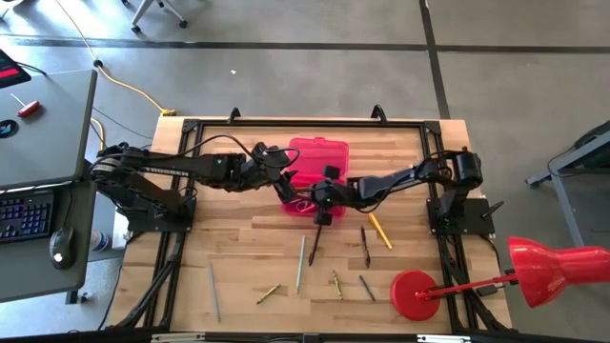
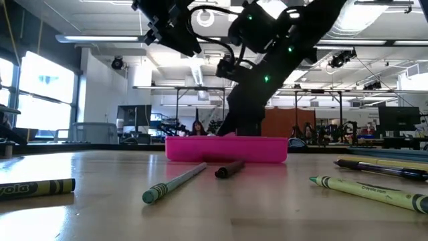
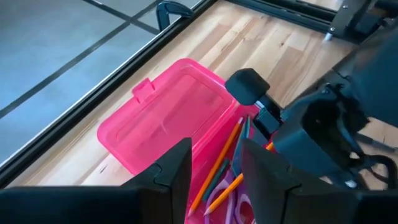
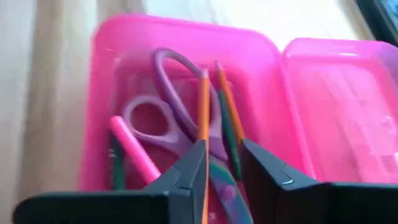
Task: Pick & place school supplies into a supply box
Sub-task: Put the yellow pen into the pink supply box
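The pink pencil case (image 1: 319,154) lies open just above the centre of the wooden table (image 1: 238,248) in the high view, its hinged lid (image 3: 163,118) folded back flat toward twelve o'clock. Both grippers meet over its tray. The right gripper (image 4: 219,163) hangs directly above the tray with its fingers parted by a narrow gap and gripping nothing; an orange pencil (image 4: 203,121) lying in the tray shows through the gap, beside the purple-handled scissors (image 4: 166,118), a pink pen (image 4: 134,148) and a green pencil (image 4: 229,146). The left gripper (image 3: 214,169) reaches in from nine o'clock, fingers likewise slightly apart and empty, above orange pencils (image 3: 219,163) in the tray. Loose supplies are scattered across the table toward six o'clock of the case: a dark pen (image 1: 314,248), a green pencil (image 1: 300,264), a yellow pencil (image 1: 380,230), a dark marker (image 1: 365,247), a grey pencil (image 1: 214,291) and short crayons (image 1: 268,293). A red lamp (image 1: 419,293) stands at four o'clock.
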`<state>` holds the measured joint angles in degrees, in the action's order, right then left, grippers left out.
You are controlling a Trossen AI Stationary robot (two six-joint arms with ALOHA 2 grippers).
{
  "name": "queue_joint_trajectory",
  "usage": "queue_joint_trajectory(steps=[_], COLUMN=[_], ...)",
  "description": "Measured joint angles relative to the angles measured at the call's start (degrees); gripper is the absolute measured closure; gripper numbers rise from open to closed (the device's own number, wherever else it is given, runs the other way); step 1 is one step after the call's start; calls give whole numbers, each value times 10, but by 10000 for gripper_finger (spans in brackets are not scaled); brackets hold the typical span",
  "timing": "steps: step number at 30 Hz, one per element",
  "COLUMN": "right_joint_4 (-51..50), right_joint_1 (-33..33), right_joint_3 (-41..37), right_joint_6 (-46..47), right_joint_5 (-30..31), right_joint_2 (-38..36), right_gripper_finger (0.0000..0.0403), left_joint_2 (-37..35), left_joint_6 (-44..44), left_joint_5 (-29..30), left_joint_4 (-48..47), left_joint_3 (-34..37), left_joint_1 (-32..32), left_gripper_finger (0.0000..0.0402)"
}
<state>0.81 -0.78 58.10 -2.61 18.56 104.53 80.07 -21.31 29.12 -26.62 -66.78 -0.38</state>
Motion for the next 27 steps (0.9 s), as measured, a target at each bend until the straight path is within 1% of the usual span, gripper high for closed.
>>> queue_joint_trajectory(steps=[3,5,11,14,18,23,25,27], right_joint_4=[-48,-117,-407,-524,-621,-747,-768,-771], right_joint_1=[6,14,62,96,139,179,198,217], right_joint_3=[30,58,160,189,199,197,185,158], right_joint_6=[10,38,135,202,301,415,453,481], right_joint_5=[-5,-3,-41,-20,32,54,71,66], right_joint_2=[0,-5,-12,-12,-18,-24,-29,-42], right_gripper_finger=[311,303,295,294,294,294,294,294], left_joint_2=[0,0,0,0,0,0,0,1], left_joint_6=[0,-3,-15,-16,-19,-30,-37,-45], left_joint_5=[0,0,-2,-5,-8,-11,-13,-13], left_joint_4=[-7,-7,-10,-20,-23,-20,-21,-23], left_joint_3=[0,0,0,0,0,18,24,28], left_joint_1=[0,0,0,0,0,0,0,0], left_gripper_finger=[236,236,236,236,236,236,236,236])
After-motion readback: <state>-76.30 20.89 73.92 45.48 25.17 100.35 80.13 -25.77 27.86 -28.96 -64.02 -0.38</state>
